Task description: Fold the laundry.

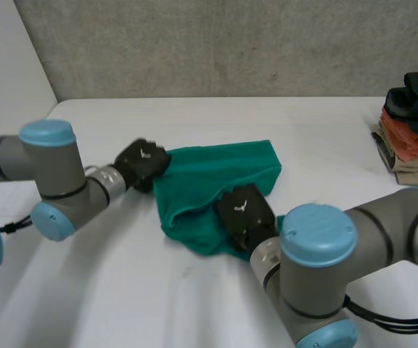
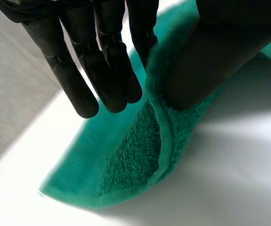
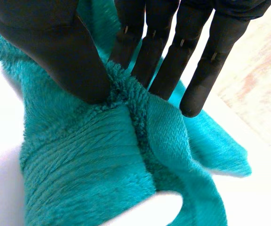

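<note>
Right robot hand (image 3: 55, 52) pinches teal towel (image 3: 88, 160) hem between thumb and fingers; towel rumpled

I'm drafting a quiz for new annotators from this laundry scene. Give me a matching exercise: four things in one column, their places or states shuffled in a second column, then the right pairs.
Things:
1. left robot hand
2. right robot hand
3. green towel
4. pile of clothes

Places or states:
A. stacked at the right edge of the table
B. pinching the green towel's near side
C. rumpled, mid-table
D. pinching the green towel's left end

Pairs: 1-D; 2-B; 3-C; 4-A.
</note>
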Available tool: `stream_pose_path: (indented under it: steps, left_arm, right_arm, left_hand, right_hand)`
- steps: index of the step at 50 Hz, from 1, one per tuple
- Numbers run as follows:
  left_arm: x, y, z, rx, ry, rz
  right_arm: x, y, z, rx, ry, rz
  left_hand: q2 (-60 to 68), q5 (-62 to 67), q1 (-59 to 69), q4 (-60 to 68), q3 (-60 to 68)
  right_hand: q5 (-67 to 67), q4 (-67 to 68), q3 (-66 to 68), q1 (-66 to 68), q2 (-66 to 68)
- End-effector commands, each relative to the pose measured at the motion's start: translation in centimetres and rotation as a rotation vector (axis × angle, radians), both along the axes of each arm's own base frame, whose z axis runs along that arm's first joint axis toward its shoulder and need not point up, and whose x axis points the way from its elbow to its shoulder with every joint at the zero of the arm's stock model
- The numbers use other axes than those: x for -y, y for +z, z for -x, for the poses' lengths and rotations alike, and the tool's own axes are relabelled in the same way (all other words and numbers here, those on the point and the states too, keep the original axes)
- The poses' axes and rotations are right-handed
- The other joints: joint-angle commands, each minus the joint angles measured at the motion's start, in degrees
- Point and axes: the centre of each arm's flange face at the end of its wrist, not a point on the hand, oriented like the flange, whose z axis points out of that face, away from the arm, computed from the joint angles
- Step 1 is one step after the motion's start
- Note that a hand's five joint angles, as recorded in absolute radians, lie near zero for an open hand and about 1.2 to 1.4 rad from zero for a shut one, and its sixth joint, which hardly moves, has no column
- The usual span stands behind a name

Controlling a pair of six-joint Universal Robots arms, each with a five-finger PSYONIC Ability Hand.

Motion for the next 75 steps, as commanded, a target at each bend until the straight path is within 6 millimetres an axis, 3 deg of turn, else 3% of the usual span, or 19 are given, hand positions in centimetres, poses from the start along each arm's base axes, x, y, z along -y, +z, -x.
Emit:
stream_pose_path:
  steps: [1, 4, 8, 14, 19, 25, 28, 29, 32, 36, 37, 39, 43, 44, 49, 55, 62, 75]
  left_arm:
    - [-1.4, 9.0, 0.0, -0.192, 0.083, 0.141]
    - [-3.2, 13.0, -0.5, -0.252, 0.086, 0.212]
    - [-5.9, 16.6, -1.6, -0.285, 0.088, 0.284]
    - [-9.2, 17.3, -2.5, -0.285, 0.077, 0.28]
    - [-11.3, 14.4, -2.1, -0.248, 0.051, 0.205]
    - [-11.6, 9.2, 0.0, -0.202, 0.017, 0.097]
    - [-11.8, 8.0, 1.3, -0.188, 0.015, 0.076]
    - [-11.8, 8.2, 1.8, -0.19, 0.025, 0.086]
    - [-11.5, 8.8, 1.9, -0.199, 0.055, 0.104]
    - [-11.4, 9.9, 2.0, -0.218, 0.072, 0.13]
    - [-11.4, 10.7, 2.0, -0.229, 0.069, 0.148]
    - [-11.6, 11.5, 2.0, -0.241, 0.066, 0.167]
    - [-11.8, 12.5, 1.9, -0.254, 0.061, 0.19]
    - [-11.8, 12.6, 1.9, -0.256, 0.061, 0.193]
    - [-12.0, 12.9, 2.1, -0.262, 0.055, 0.197]
    - [-12.0, 12.4, 2.2, -0.254, 0.057, 0.186]
    - [-11.9, 12.2, 2.2, -0.252, 0.059, 0.18]
    - [-11.8, 12.0, 2.1, -0.249, 0.062, 0.176]
  right_arm:
    - [1.7, 6.7, 1.7, 0.109, -0.075, 0.125]
    - [3.7, 10.0, 4.1, 0.132, -0.147, 0.162]
    - [5.9, 13.7, 6.8, 0.154, -0.186, 0.159]
    - [10.5, 16.2, 10.6, 0.309, -0.271, 0.029]
    - [15.7, 11.1, 12.5, 0.404, -0.335, -0.253]
    - [19.1, 6.0, 12.6, 0.396, -0.423, -0.357]
    - [20.2, 4.7, 12.7, 0.362, -0.474, -0.335]
    - [20.5, 5.1, 13.1, 0.334, -0.501, -0.297]
    - [20.1, 6.2, 13.4, 0.278, -0.511, -0.236]
    - [17.9, 9.4, 13.9, 0.166, -0.481, -0.119]
    - [16.6, 10.3, 14.2, 0.106, -0.461, -0.071]
    - [15.1, 10.9, 14.4, 0.049, -0.445, -0.035]
    - [11.1, 10.4, 14.8, -0.079, -0.395, -0.014]
    - [9.5, 9.8, 14.5, -0.114, -0.37, -0.031]
    - [6.2, 6.7, 14.5, -0.18, -0.323, -0.126]
    - [5.7, 4.3, 14.4, -0.152, -0.283, -0.124]
    - [7.0, 0.9, 13.6, -0.14, -0.234, -0.138]
    - [9.5, -1.3, 13.3, -0.128, -0.239, -0.094]
  left_hand:
    - [11.6, 13.9, 15.2, 11.4, 12.0]
    - [11.6, 13.9, 15.2, 11.4, 12.0]
    - [11.6, 13.9, 15.2, 11.4, 12.0]
    - [11.6, 13.9, 15.2, 11.4, 12.0]
    - [11.6, 13.9, 15.2, 11.4, 12.0]
    - [11.6, 13.9, 15.2, 11.4, 12.0]
    - [11.6, 13.9, 15.2, 11.4, 12.0]
    - [11.6, 13.9, 15.2, 11.4, 12.0]
    - [11.6, 13.9, 15.2, 11.4, 12.0]
    - [11.6, 13.9, 15.2, 11.4, 12.0]
    - [11.6, 13.9, 15.2, 11.4, 12.0]
    - [11.6, 13.9, 15.2, 11.4, 12.0]
    - [11.6, 13.9, 15.2, 11.4, 12.0]
    - [11.6, 13.9, 15.2, 11.4, 12.0]
    - [11.6, 13.9, 15.2, 11.4, 12.0]
    - [11.6, 13.9, 15.2, 11.4, 12.0]
    - [11.6, 13.9, 15.2, 11.4, 12.0]
    - [11.6, 13.9, 15.2, 11.4, 12.0]
  right_hand:
    - [14.9, 11.7, 12.9, 18.3, 13.1]
    - [14.9, 11.7, 12.9, 18.3, 13.1]
    - [14.9, 11.7, 12.9, 18.3, 13.1]
    - [14.9, 11.7, 12.9, 18.3, 13.1]
    - [14.9, 11.7, 12.9, 18.3, 13.1]
    - [14.9, 11.7, 12.9, 18.3, 13.1]
    - [-48.2, -51.4, -50.3, -44.8, -50.1]
    - [-55.1, -58.3, -57.1, -51.7, -56.9]
    - [-55.1, -58.3, -57.1, -51.7, -56.9]
    - [-55.1, -58.3, -57.1, -51.7, -56.9]
    - [-55.1, -58.3, -57.1, -51.7, -56.9]
    - [-55.1, -58.3, -57.1, -51.7, -56.9]
    - [-55.1, -58.3, -57.1, -51.7, -56.9]
    - [-54.8, -57.9, -56.8, -51.3, -56.6]
    - [-38.9, -42.0, -40.9, -35.5, -40.7]
    - [-30.6, -33.8, -32.7, -27.2, -32.5]
    - [-30.8, -33.9, -32.8, -27.4, -32.6]
    - [-28.8, -31.9, -30.8, -25.4, -30.6]
